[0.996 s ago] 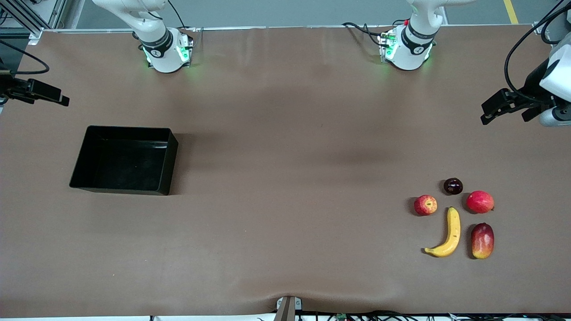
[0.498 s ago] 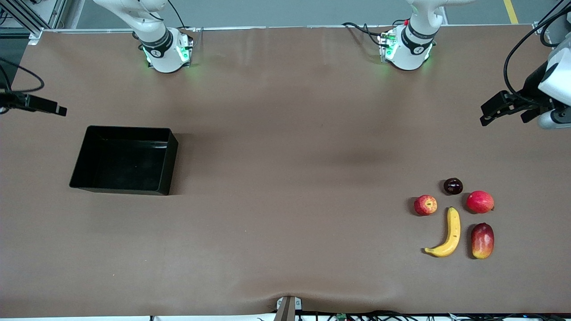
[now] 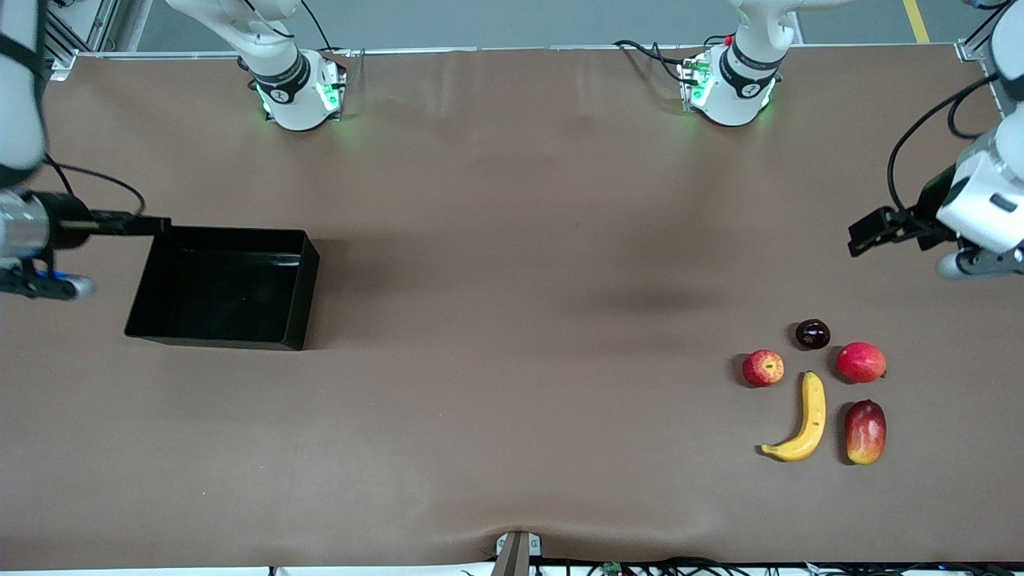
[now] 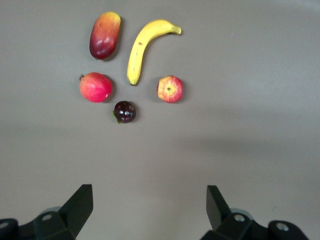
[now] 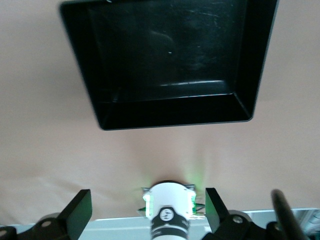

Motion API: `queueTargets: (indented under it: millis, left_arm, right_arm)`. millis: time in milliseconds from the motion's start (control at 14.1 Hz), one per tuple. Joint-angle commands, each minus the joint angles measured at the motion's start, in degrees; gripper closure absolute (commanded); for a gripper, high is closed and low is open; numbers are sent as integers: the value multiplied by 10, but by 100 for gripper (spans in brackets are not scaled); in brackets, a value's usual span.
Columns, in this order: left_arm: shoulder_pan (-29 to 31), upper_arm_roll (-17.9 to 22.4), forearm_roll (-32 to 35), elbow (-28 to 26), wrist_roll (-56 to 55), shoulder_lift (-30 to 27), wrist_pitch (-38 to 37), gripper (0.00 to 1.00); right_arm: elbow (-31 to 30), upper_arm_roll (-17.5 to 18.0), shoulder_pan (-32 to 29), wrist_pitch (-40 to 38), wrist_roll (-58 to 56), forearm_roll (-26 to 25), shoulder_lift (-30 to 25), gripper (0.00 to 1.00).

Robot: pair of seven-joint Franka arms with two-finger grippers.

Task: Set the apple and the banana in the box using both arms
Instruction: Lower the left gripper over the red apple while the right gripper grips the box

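The apple (image 3: pixel 762 368) (image 4: pixel 170 89), red with yellow streaks, lies on the table at the left arm's end. Beside it, nearer the front camera, curves the yellow banana (image 3: pixel 802 420) (image 4: pixel 142 47). The black box (image 3: pixel 224 288) (image 5: pixel 170 112) stands empty at the right arm's end. My left gripper (image 3: pixel 860 238) (image 4: pixel 150 200) hangs open over bare table, apart from the fruit, with nothing between its fingers. Over the box's corner by the table's end, my right gripper (image 3: pixel 156 226) (image 5: pixel 147 202) is open and holds nothing.
Three other fruits lie around the banana: a plain pinkish-red round fruit (image 3: pixel 861 362) (image 4: pixel 95 87), a small dark one (image 3: pixel 812 334) (image 4: pixel 124 111) and a red-and-yellow mango (image 3: pixel 865 432) (image 4: pixel 105 35). The arm bases (image 3: pixel 300 92) (image 3: pixel 730 88) stand along the table's back edge.
The right gripper has swung in from the table's end to the box's corner. The left gripper has come in slightly toward the fruit. Fruit and box have not moved.
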Motion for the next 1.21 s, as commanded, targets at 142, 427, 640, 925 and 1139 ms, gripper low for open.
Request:
queueTargets:
  millis: [142, 427, 640, 925, 1139]
  left_arm:
    - [1, -2, 11, 7, 4, 53, 54, 0]
    - [-3, -2, 27, 7, 3, 116, 124, 0]
    - [-3, -3, 39, 7, 3, 158, 166, 0]
    - [-5, -3, 39, 8, 4, 211, 212, 0]
    - [-6, -3, 38, 10, 4, 251, 227, 0]
  right_arm:
    - [-9, -3, -40, 48, -43, -41, 36, 0]
    - [-101, -2, -83, 216, -118, -83, 40, 0]
    - [-153, -2, -113, 321, -164, -83, 47, 0]
    - [-188, 0, -149, 421, -220, -78, 83, 0]
    - [-190, 0, -152, 429, -220, -75, 98, 0]
